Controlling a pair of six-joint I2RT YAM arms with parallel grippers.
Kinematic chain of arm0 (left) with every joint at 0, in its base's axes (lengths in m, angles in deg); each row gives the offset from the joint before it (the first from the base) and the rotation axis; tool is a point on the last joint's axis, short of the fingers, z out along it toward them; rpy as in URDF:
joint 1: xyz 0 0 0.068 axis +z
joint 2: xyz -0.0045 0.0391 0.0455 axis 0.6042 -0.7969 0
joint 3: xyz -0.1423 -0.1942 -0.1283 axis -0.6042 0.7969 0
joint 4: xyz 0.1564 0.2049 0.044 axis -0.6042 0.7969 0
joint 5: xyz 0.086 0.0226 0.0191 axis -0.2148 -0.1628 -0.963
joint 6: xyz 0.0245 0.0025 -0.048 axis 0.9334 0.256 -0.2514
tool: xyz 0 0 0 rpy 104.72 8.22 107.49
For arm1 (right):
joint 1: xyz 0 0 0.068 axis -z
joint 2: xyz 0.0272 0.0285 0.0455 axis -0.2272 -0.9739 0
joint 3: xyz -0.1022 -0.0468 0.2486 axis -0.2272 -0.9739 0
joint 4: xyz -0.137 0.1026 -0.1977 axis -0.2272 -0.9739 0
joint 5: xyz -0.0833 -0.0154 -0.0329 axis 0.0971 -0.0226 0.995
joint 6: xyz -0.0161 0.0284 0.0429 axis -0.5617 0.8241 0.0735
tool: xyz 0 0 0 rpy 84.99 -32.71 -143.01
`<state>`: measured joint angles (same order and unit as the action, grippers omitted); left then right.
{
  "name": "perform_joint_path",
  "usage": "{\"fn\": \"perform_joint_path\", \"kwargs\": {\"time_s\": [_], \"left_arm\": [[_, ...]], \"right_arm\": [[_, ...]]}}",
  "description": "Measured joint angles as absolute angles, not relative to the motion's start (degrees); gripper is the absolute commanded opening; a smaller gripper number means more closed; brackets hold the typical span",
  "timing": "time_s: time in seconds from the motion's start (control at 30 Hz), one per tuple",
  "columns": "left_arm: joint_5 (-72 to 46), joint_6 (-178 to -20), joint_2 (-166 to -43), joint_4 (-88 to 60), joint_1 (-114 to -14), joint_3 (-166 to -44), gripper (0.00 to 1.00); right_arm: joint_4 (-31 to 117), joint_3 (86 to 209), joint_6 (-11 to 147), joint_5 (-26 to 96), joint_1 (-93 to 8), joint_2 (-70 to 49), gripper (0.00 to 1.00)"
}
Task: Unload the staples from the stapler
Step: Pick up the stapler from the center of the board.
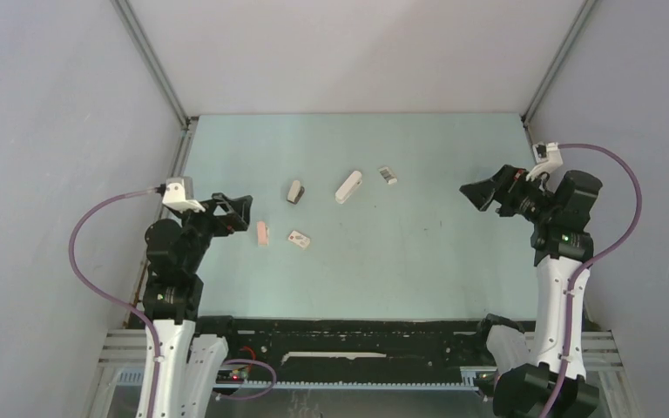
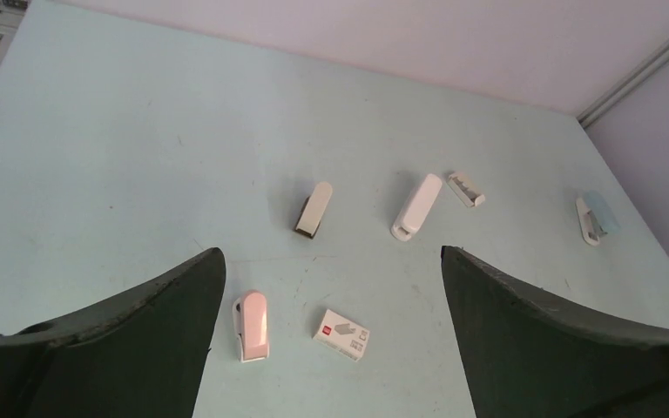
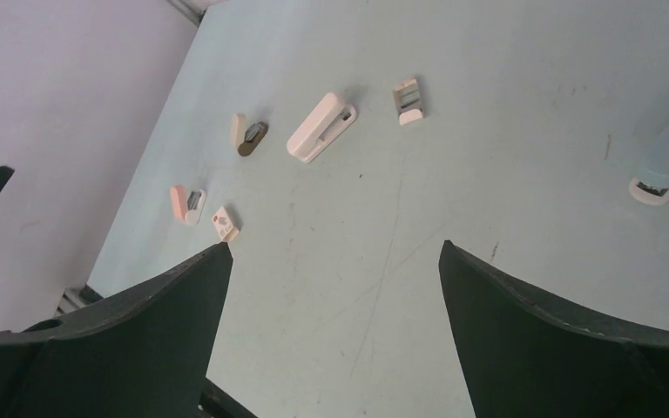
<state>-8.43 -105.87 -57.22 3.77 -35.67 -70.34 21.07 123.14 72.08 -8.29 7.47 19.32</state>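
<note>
Both claws hang clear of the counter [image 1: 418, 261] and hold nothing: the left claw [image 1: 236, 214] and right claw [image 1: 478, 197] are each spread as wide as they go. Nearest you, at the left claw's 4 o'clock, lies the pink stapler [image 1: 263, 233], with a white box [image 1: 299, 239] just at its 3 o'clock. Farther out sits the tan stapler [image 1: 295, 191], then the white stapler [image 1: 348, 185] at its 3 o'clock, and a second box [image 1: 388, 174] beyond. No staples show loose. They are probably inside one of these three or the blue stapler near the right claw, but you cannot tell which. Expect a light, rigid, slick body that skids — pin its long sides with one claw and work the top with the other. The staples themselves should be thin and quick to snap.
</note>
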Motion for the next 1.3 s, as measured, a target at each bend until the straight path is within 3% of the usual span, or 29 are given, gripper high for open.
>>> {"fn": "perform_joint_path", "kwargs": {"time_s": [0.43, 0.67, 0.9, 1.1, 1.3], "left_arm": [[-7.1, -109.0, -56.6, -3.5, -34.1, -67.9, 1.0], [-6.4, -112.4, -58.0, -5.8, -33.9, -66.3, 1.0], [-6.7, -122.0, -68.3, -10.6, -33.7, -66.1, 0.99], [-9.8, -126.4, -77.8, -13.7, -33.5, -66.1, 0.83], [-14.9, -123.9, -86.3, -9.7, -35.4, -66.9, 0.83]], "right_arm": [[28.8, 122.3, 79.1, -5.5, 9.5, 18.6, 1.0], [32.7, 117.5, 73.2, -9.6, 5.7, 18.7, 1.0], [30.2, 117.1, 61.1, -15.0, -2.8, 18.6, 1.0], [24.0, 118.6, 50.9, -16.1, -10.5, 15.6, 1.0], [20.8, 119.7, 47.5, -13.6, -14.7, 14.2, 1.0]]}}
